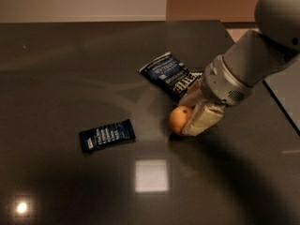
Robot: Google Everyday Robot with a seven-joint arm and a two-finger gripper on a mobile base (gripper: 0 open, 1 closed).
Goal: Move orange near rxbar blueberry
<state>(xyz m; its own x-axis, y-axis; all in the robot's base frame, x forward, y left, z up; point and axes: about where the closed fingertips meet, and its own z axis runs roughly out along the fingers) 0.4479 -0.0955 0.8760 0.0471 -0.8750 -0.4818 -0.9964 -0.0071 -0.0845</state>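
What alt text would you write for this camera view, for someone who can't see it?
A robot's gripper, reaching in from the right, holds an orange close to a dark glossy table. A navy rxbar blueberry lies apart to its left in the picture; a crinkled blue chip bag lies just behind.

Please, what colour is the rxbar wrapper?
Navy rxbar, white text, camera view; gripper holds orange.

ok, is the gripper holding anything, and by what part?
The orange, pinched across its sides by the jaws of the gripper, just in front of the chip bag, right of the rxbar.
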